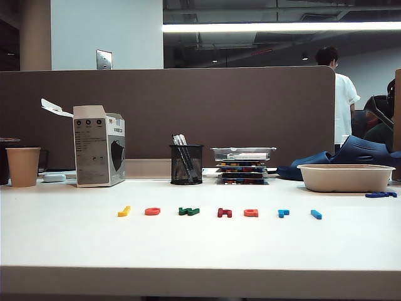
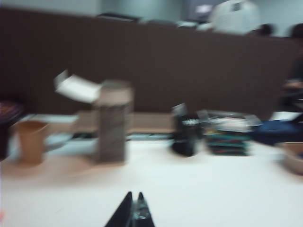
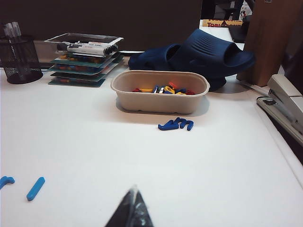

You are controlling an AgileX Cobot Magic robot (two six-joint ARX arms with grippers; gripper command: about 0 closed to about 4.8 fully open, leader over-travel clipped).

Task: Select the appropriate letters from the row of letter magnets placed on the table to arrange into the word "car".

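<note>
White table [image 1: 200, 248] holds a row of 7 light, stiff letter magnets [image 1: 220, 212], best pinched edgewise; left gripper [image 2: 134, 213] and right gripper [image 3: 132, 213] hover closed, empty.

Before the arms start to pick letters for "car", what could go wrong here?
1. The dark red letter lies right beside the orange "a", so a grasp might catch or push the wrong one.
2. The light blue "r" and the blue bar letter have similar colours and could be confused.
3. Both the left gripper and right gripper look shut; they must open first.
</note>
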